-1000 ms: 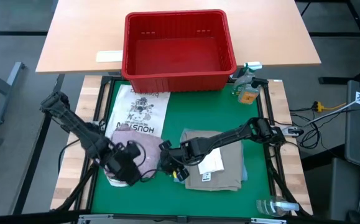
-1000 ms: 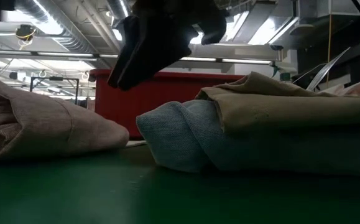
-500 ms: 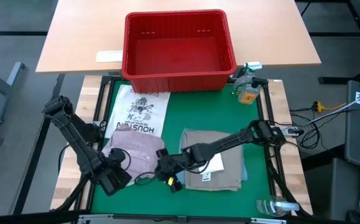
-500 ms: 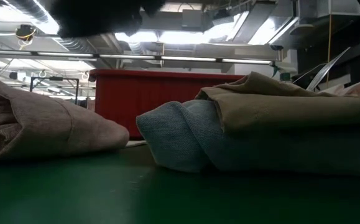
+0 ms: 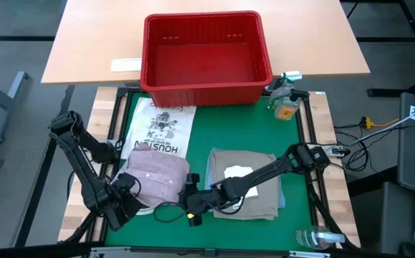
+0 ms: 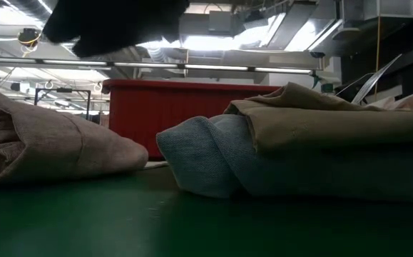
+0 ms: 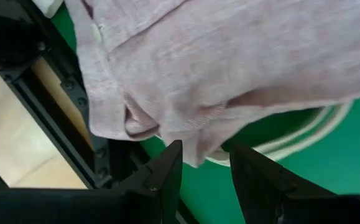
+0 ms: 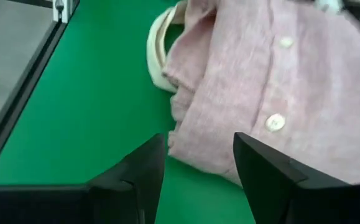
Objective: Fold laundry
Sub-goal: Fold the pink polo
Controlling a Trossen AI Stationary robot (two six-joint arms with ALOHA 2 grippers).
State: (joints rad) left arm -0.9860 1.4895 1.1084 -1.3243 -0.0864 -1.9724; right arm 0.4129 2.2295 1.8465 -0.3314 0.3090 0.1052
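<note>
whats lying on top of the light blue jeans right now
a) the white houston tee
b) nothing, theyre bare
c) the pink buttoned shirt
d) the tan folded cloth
d: in the low view the tan cloth rests directly on the folded light blue jeans, while the pink shirt lies apart on the green mat, as the high view shows.

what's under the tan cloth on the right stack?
Under the tan cloth, the low view shows folded light blue denim jeans, whose blue edge peeks out in the high view. Anything between or beneath them is covered.
</note>
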